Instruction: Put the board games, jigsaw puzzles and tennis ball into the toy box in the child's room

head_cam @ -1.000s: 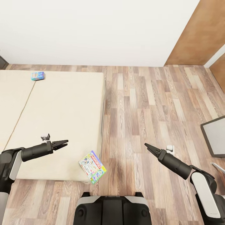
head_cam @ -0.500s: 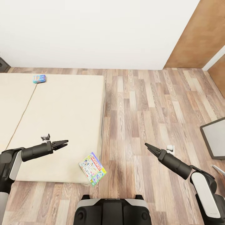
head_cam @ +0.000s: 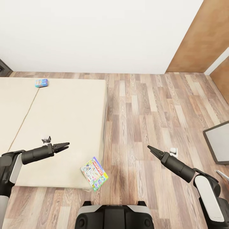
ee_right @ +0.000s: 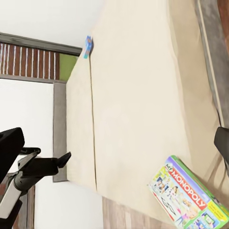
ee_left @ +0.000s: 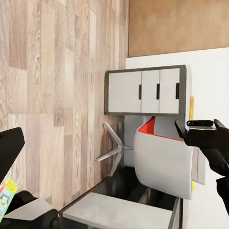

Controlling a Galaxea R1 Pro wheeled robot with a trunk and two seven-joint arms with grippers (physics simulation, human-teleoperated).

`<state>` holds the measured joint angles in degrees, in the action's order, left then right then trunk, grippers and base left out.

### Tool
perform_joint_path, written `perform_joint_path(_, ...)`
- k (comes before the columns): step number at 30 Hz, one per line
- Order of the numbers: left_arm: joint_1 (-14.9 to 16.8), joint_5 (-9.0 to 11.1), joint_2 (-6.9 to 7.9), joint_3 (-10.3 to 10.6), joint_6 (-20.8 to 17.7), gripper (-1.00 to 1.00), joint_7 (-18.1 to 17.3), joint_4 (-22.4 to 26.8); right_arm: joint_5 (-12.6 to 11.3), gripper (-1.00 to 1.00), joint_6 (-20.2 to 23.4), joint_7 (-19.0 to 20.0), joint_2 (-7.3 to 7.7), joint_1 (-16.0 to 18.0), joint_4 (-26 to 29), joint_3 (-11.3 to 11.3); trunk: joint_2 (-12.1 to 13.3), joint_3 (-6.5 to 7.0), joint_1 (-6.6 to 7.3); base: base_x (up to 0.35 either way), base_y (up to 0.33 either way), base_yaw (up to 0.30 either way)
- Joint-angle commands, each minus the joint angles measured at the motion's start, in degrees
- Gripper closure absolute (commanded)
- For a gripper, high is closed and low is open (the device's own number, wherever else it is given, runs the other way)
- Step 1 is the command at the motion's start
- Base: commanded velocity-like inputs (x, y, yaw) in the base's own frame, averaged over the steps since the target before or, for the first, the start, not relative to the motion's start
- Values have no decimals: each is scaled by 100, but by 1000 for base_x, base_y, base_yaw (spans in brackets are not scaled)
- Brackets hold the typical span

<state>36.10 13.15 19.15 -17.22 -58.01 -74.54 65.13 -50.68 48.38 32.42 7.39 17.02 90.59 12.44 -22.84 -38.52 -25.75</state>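
The green-white Monopoly board game (head_cam: 94, 174) (ee_right: 188, 193) lies tilted on the bed's (head_cam: 63, 121) near right corner, overhanging the edge. A light-blue board game (head_cam: 41, 83) (ee_right: 88, 46) sits at the bed's far side. My left gripper (head_cam: 65, 146) hovers open and empty over the mattress, left of the Monopoly box. Over the plank floor to the right of the bed, my right gripper (head_cam: 149, 148) is open and empty as well. The toy box, jigsaw puzzles and tennis ball are out of view.
A dark-rimmed grey desk corner (head_cam: 219, 140) juts in at the right edge. The left wrist view has a grey-sided unit with white drawers (ee_left: 143, 90) and a swivel chair (ee_left: 162, 162). A white wall and brown door (head_cam: 203, 35) stand ahead.
The whole head picture has slid downward a little, so the camera has moved. Both arms hold the same pose, and the boxes lie where they were on the bed.
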Motion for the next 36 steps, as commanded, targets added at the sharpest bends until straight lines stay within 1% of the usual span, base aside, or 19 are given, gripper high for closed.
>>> perform_joint_path(1, 2, 12, 1, 0, -45, -100, -8, 0, -4, -100, 30, 11, -1, 3, 0, 7, -8, 3, -3, 0, 0, 0)
perform_joint_path(11, 2, 12, 1, 1, -44, -100, -7, 0, -4, -100, -65, 13, 7, 3, -88, 4, -8, 98, -3, 0, 0, 0)
perform_joint_path(36, 2, 12, -1, 8, -44, -100, -8, 0, -4, -100, -83, 11, 4, 3, -112, 4, -8, 336, -3, 0, 0, 0)
